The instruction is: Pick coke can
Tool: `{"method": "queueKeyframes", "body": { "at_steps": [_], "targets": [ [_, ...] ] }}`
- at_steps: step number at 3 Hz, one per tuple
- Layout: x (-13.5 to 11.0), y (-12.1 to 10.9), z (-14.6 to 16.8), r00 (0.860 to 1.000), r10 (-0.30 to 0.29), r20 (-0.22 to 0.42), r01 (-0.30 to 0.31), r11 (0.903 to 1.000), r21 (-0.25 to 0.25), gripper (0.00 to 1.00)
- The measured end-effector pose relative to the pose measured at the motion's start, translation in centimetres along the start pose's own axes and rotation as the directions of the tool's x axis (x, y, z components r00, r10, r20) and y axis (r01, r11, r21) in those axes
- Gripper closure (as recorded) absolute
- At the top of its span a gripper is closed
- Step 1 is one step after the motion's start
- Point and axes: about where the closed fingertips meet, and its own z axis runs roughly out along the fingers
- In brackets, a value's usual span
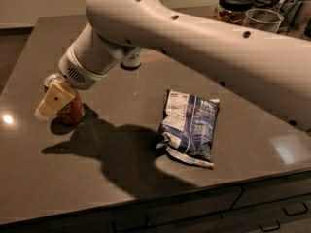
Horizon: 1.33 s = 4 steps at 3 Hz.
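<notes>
Coke can [74, 111] stands upright near the left edge of the dark, glossy bench [146, 188], its silver top showing just under my wrist. My jaws are down at the can, on its near left side, and a cream-coloured part of them covers much of its front. They are still wide and closing, not yet shut on it. My arm [194, 38] reaches in from the right, across the back of the bench, and throws a broad shadow over the middle. A crumpled blue and white snack bag [190, 127] lies flat right of centre, well apart from the can. Behind my arm a small white can [132, 60] is mostly hidden. At the far right corner are a lidded glass jar [234, 6] and a clear glass [262, 19]. Drawer fronts with a handle [291, 208] run under the bench's near edge. A pale wall closes the room behind.
</notes>
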Motion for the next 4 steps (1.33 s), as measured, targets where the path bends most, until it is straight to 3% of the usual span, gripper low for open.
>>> {"method": "queueKeyframes", "body": {
  "at_steps": [2,3,4],
  "targets": [
    [-0.9,-0.5,0.5,1.0,0.022,0.01,-0.021,0.9986,-0.048,0.65],
    [-1.5,-1.8,-1.7,0.998,0.042,0.05,-0.038,0.9962,-0.078,0.87],
    [-2.5,-2.4,-5.0,0.993,0.049,0.111,-0.037,0.9936,-0.106,1.0]
  ]
}}
